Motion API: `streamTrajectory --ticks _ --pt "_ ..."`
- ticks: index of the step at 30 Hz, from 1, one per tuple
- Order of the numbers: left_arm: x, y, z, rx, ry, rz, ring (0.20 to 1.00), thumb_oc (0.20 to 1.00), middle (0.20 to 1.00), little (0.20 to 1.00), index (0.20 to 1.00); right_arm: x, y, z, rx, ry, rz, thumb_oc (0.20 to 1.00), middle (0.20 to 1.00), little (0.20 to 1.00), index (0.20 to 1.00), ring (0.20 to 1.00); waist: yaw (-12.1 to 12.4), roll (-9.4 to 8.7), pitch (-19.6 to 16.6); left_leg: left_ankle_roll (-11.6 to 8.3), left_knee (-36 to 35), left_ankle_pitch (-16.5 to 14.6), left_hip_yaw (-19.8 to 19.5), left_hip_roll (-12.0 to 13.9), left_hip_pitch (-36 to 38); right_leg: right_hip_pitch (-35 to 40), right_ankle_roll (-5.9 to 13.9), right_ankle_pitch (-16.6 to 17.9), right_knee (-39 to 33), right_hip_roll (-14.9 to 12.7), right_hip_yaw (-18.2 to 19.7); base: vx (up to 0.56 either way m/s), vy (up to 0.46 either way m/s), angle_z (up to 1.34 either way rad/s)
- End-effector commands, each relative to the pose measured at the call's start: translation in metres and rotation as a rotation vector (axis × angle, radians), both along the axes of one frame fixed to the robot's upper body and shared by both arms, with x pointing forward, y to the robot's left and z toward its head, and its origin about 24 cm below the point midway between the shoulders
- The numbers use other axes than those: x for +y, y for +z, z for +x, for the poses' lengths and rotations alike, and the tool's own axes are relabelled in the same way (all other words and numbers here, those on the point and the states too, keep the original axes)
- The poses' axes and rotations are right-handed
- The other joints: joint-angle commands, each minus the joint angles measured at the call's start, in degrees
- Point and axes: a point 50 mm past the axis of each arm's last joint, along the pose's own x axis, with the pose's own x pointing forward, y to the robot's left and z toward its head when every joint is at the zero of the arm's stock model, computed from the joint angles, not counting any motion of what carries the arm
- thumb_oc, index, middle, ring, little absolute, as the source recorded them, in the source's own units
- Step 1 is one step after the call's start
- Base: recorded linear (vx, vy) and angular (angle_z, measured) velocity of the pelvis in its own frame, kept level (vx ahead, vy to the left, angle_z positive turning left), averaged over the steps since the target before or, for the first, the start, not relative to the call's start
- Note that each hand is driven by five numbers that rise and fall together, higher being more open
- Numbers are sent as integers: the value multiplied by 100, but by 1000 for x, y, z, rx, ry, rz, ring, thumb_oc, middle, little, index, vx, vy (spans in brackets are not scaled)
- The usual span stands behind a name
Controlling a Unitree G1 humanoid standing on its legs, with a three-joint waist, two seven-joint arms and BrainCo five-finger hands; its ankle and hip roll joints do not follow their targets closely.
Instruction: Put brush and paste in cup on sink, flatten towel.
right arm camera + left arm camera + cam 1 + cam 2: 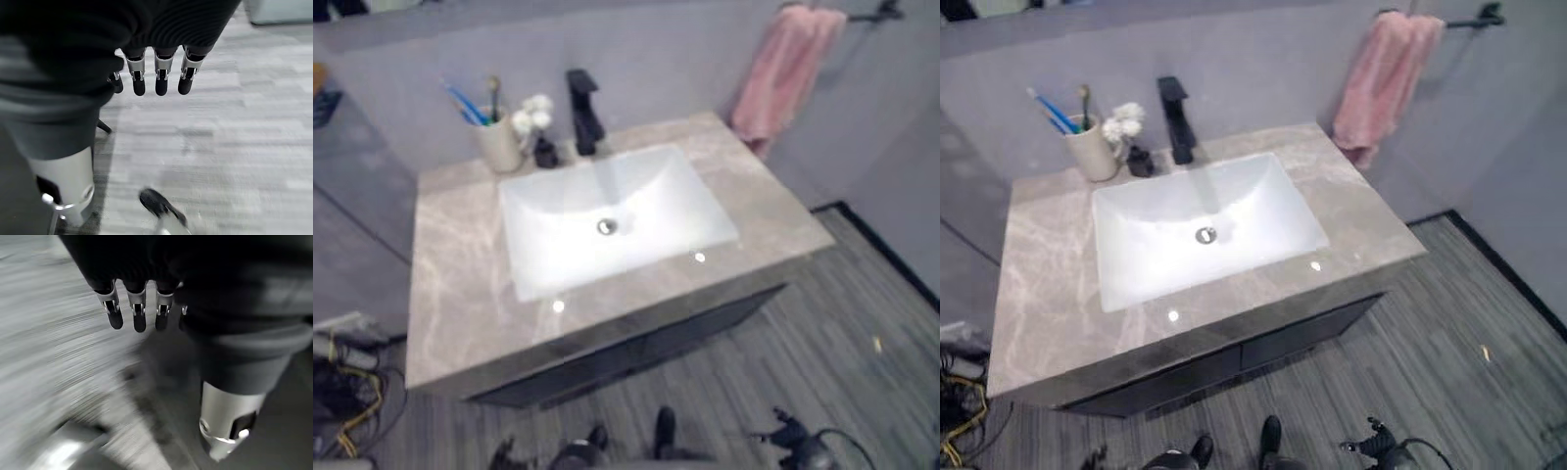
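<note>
So the brush (1048, 110) and what looked like the paste (1085, 104) were already standing upright in the beige cup (1092, 152), which sat on the table (1038, 294) at the back left corner of the white sink (1195, 230), right beside a little vase of white flowers (1123, 122) and near the black faucet (1175, 117). Hard to tell the two apart at that range, honestly. That left the pink towel (1381, 83), hanging bunched and lopsided off the black rail (1469, 20) on the wall to the right of the table, well apart from the cup. It looked soft, floppy and light, so nothing to break, but it would probably slide along the rail if tugged from one side. Best bet seemed to be pinching the hanging edges near the lower corners and spreading them outward. Both were hanging low over the floor with nothing in them: the left robot hand (137, 313) had its fingers straight and relaxed, and the right robot hand (156, 76) was the same.
</note>
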Motion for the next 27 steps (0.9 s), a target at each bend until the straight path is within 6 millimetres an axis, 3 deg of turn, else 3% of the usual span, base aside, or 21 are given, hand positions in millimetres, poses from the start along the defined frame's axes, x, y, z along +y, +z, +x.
streamTrajectory --ticks 1,2,6,7,8,11,13,14,15,16,18,20,22,24,26,27 --pt "4 3 -2 30 -223 85 1000 1000 1000 1000 1000 -10 6 10 -51 -34 -37 1000 1000 1000 1000 1000 -145 -77 -40 299 279 -295 119 -22 -49 420 415 -877 480 -27 70 -89 354 -34" --pt "0 3 3 35 -338 143 1000 1000 1000 1000 1000 -15 9 16 -76 -62 -59 1000 1000 1000 1000 1000 -217 31 -51 404 376 -470 428 -86 72 355 518 -826 606 -58 384 -71 272 -69" --pt "-6 2 4 43 -427 160 1000 1000 1000 1000 1000 -20 10 11 -77 -110 -68 1000 1000 1000 1000 1000 -270 182 -42 579 460 -632 898 -178 205 184 693 -672 722 -127 834 -136 276 -113" --pt "-12 -4 -2 73 -481 173 1000 1000 1000 1000 1000 -26 13 11 -71 -91 -99 1000 1000 1000 1000 1000 -295 293 25 695 420 -646 1229 -292 222 -34 909 -359 650 -229 1142 -208 283 -108" --pt "-12 -4 -1 72 -481 173 1000 1000 1000 1000 1000 -26 13 11 -72 -92 -99 1000 1000 1000 1000 1000 -265 288 14 697 420 -640 1260 -296 203 -57 913 -339 639 -230 1174 -236 289 -122" --pt "-13 -7 -6 89 -453 166 1000 1000 1000 1000 1000 -31 16 14 -87 -97 -114 1000 1000 1000 1000 1000 -219 344 96 768 365 -589 1886 -357 47 -443 1127 178 377 -382 1294 -222 137 -121" --pt "-13 -13 -11 130 -403 164 1000 1000 1000 1000 1000 -29 17 17 -93 -77 -112 1000 1000 1000 1000 1000 -103 448 248 746 336 -539 2138 -231 29 -548 976 -188 519 -544 299 -249 -4 -144" --pt "-12 -20 -18 185 -385 175 1000 1000 1000 1000 1000 -26 14 12 -70 -69 -106 1000 1000 1000 1000 1000 -111 492 262 770 118 -434 2289 -117 120 -526 801 -543 1134 -606 -291 -164 -76 -152" --pt "-12 -20 -18 185 -385 176 1000 1000 1000 1000 1000 -26 14 13 -71 -69 -106 1000 1000 1000 1000 1000 -109 486 262 770 113 -423 2294 -124 113 -546 798 -550 1155 -614 -285 -113 -97 -125" --pt "-11 -23 -23 212 -365 179 1000 1000 1000 1000 1000 -25 13 11 -64 -61 -103 1000 1000 1000 1000 1000 -111 500 256 771 10 -362 2361 -76 162 -517 740 -688 1410 -659 -517 -4 -74 -101" --pt "-7 -28 -30 265 -307 179 1000 1000 1000 1000 1000 -26 11 4 -28 -58 -112 1000 1000 1000 1000 1000 -42 552 197 742 -224 -281 2455 41 280 -267 659 -1074 2006 -898 -1253 -20 -129 -45" --pt "-3 -32 -36 302 -232 172 1000 1000 1000 1000 1000 -24 11 7 -28 -48 -115 1000 1000 1000 1000 1000 24 523 116 715 -374 -219 2649 97 322 -78 622 -1252 2240 -1074 -1696 -31 -172 -78" --pt "2 -33 -38 319 -158 159 1000 1000 1000 1000 1000 -23 11 12 -31 -47 -111 1000 1000 1000 1000 1000 118 415 25 685 -405 -215 2860 157 306 106 654 -1315 2258 -1118 -1912 -17 -290 -110" --pt "6 -35 -41 336 -97 152 1000 1000 1000 1000 1000 -24 12 17 -39 -52 -112 1000 1000 1000 1000 1000 170 296 -40 570 -432 -163 3041 252 261 317 646 -1264 1534 -853 -1810 -37 -408 -80" --pt "11 -34 -38 335 -76 165 1000 1000 1000 1000 1000 -24 14 22 -57 -51 -110 1000 1000 1000 1000 1000 150 224 -40 497 -390 -120 3060 343 195 331 588 -1308 1335 -685 -1639 -21 -444 -81" --pt "17 -34 -39 357 -42 184 1000 1000 1000 1000 1000 -26 16 26 -69 -41 -118 1000 1000 1000 1000 1000 111 125 -49 360 -458 15 2961 490 192 466 484 -1250 847 -353 -1414 -2 -369 -55"
